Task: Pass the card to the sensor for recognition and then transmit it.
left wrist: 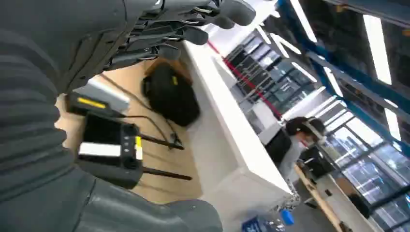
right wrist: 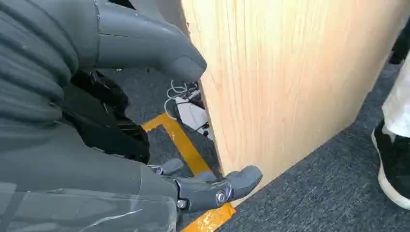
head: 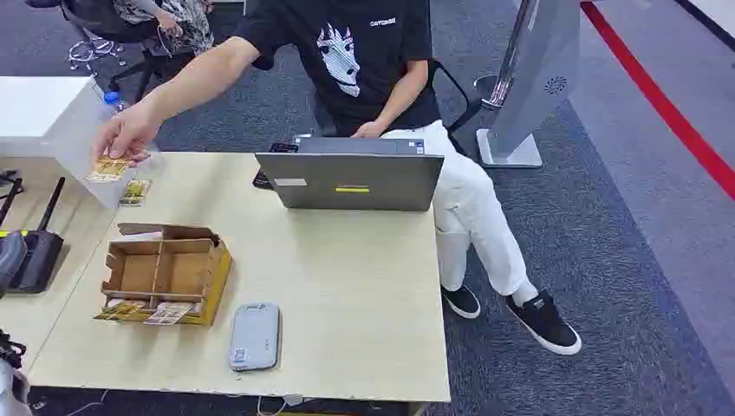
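- A person in a black shirt sits on the far side of a light wood table.
- The person reaches one arm over the far left corner of the table, and the person's hand holds a yellow card just above the table.
- A second small card lies flat on the table, right beside the held one.
- A grey laptop stands open in front of the person, with its back facing the robot.
- A cardboard box with little compartments sits on the left part of the table. More yellow cards lie at its near edge.
- A flat grey sensor lies on the table just to the right of the box, near the front edge.
- The robot's left hand is off to the left of the table. It holds nothing, and its dark fingers are stretched out and a little apart.
- Past the left hand there is a black router with thin antennas and a black bag on a wood desk.
- The robot's right hand hangs low beside the wood side of the table, over grey carpet with yellow tape. It holds nothing, and its thumb and fingers are spread apart.
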Robot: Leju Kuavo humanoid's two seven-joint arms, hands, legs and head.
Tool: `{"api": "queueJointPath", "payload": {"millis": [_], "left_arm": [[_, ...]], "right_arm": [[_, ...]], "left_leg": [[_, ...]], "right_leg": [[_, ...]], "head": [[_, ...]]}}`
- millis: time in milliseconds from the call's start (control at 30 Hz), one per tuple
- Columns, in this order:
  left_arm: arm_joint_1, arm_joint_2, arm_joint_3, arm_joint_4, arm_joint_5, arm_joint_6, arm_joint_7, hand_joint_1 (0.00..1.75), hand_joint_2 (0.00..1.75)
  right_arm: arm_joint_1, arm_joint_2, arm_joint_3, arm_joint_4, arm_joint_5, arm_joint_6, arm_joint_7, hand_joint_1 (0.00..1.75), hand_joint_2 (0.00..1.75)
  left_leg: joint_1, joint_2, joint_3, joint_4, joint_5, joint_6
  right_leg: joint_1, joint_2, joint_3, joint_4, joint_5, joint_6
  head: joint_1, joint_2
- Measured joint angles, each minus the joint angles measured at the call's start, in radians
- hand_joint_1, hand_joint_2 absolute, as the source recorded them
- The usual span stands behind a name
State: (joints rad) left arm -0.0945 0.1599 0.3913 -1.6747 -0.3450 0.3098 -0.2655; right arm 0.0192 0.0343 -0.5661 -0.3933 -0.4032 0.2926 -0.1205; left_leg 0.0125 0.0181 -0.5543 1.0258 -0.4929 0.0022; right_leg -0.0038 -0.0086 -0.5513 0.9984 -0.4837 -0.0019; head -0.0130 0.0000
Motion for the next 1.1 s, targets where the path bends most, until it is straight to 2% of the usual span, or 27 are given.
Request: {"api": "queueJointPath", "payload": {"millis": [467, 833, 867, 900, 1100], "left_arm": [[-0.117, 0.148, -0.361, 0.021, -0.328, 0.055, 0.069, 0.0, 1.75], [-0.191, 0.272, -0.633, 0.079, -0.564, 0.119, 0.113, 0.0, 1.75], [-0.198, 0.285, -0.667, 0.088, -0.595, 0.129, 0.121, 1.61, 1.75], [-0.201, 0.295, -0.686, 0.093, -0.616, 0.136, 0.123, 1.75, 1.75], [-0.206, 0.346, -0.773, 0.116, -0.722, 0.182, 0.141, 1.75, 1.75]], "right_arm": [[-0.025, 0.0, -0.02, 0.001, 0.104, -0.001, -0.005, 0.0, 1.75], [-0.041, 0.0, -0.039, 0.012, 0.182, 0.019, 0.016, 0.0, 1.75], [-0.042, 0.0, -0.044, 0.014, 0.189, 0.021, 0.019, 0.0, 1.75], [-0.042, 0.0, -0.046, 0.014, 0.198, 0.022, 0.023, 0.0, 1.75], [-0.041, 0.002, -0.055, 0.013, 0.232, 0.02, 0.037, 0.0, 1.75]], "left_leg": [[0.0, 0.0, 0.0, 0.0, 0.0, 0.0], [0.0, 0.0, -0.001, 0.0, 0.001, 0.0], [0.0, 0.0, -0.001, 0.0, 0.001, 0.0], [0.0, 0.0, -0.001, 0.0, 0.001, 0.0], [0.0, 0.0, -0.001, 0.0, 0.001, 0.0]], "right_leg": [[0.0, 0.0, 0.0, 0.0, 0.001, -0.001], [0.0, 0.0, -0.001, 0.0, 0.001, -0.001], [0.0, 0.0, -0.001, 0.0, 0.001, -0.001], [0.0, 0.0, -0.001, 0.0, 0.001, -0.001], [0.0, 0.0, -0.001, 0.0, 0.001, -0.001]], "head": [[-0.001, 0.0], [0.0, 0.0], [0.0, 0.0], [0.0, 0.0], [0.0, 0.0]]}}
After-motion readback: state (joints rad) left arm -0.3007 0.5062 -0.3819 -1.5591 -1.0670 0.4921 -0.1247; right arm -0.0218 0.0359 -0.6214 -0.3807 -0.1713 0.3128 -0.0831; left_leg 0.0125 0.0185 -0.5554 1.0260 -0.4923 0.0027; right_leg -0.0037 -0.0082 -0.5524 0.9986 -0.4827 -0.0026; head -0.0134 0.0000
